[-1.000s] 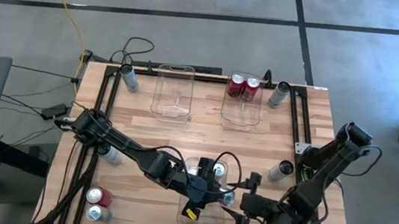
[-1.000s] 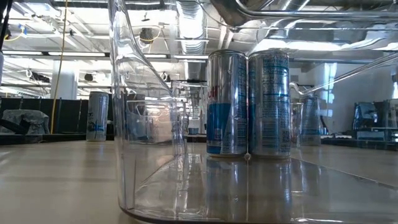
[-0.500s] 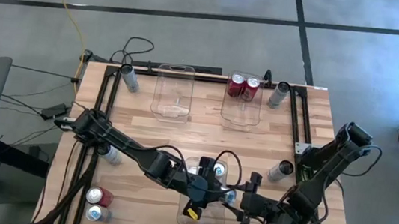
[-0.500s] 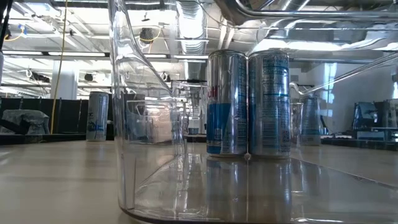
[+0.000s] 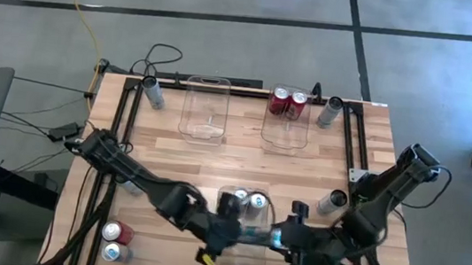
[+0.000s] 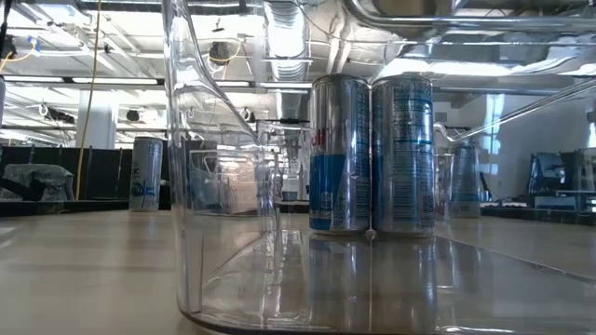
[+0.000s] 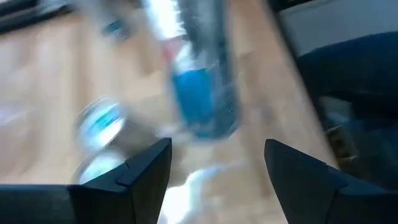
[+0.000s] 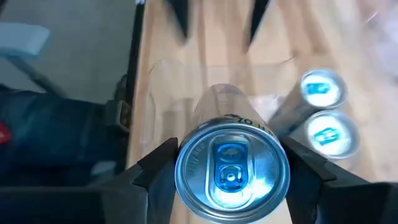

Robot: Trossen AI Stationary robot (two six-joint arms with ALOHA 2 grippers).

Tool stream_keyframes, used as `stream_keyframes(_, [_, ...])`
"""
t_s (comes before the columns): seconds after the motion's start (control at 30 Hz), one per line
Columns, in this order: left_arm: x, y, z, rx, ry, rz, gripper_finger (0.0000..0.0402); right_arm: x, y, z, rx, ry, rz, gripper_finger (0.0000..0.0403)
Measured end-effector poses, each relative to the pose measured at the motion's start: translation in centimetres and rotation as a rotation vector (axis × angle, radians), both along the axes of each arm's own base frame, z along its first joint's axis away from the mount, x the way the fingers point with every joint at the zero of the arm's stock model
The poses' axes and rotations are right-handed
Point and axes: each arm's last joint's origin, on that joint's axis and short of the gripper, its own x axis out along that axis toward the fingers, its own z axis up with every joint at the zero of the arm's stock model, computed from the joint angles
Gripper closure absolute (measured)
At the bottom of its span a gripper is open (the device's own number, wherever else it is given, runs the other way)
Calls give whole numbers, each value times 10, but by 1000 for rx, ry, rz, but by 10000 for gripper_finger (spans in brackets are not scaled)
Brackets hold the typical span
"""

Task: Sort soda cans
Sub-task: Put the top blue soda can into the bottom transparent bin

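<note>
Sorting looks partly done. Two red cans (image 5: 288, 102) sit in the far right bin (image 5: 286, 129), two blue-topped cans (image 5: 248, 201) stand in the near middle bin (image 5: 240, 251), and the far left bin (image 5: 204, 111) holds nothing.

The right hand (image 8: 230, 167) is closed on a silver can with a blue tab (image 8: 231, 169), holding it over the near bin. The left hand (image 7: 214, 163) hangs beside it with its fingers apart and nothing between them; its view is blurred, so I judge this loosely.

Still loose on the surface (image 5: 171, 156): a grey can (image 5: 151, 93) at the far left, another (image 5: 330, 110) at the far right, one (image 5: 332, 201) at the right, and two (image 5: 115, 242) at the near left corner.
</note>
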Motion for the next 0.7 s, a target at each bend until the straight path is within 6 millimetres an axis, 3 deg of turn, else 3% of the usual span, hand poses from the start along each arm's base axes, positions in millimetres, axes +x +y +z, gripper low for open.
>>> stream_keyframes(0.17, [-42, 7, 32, 145, -74, 194, 159, 22, -15, -10, 38, 72, -23, 174])
stream_keyframes(0.37, [-92, 8, 55, 150, -206, 274, 174, 54, -20, -28, 103, 133, 16, 174])
stream_keyframes(0.53, [-113, 16, 42, 130, -218, 321, 178, 75, -29, -34, 58, 243, -4, 174])
stream_keyframes(0.7, [-124, 25, 13, 108, -213, 354, 178, 92, -35, -37, 38, 361, -21, 174])
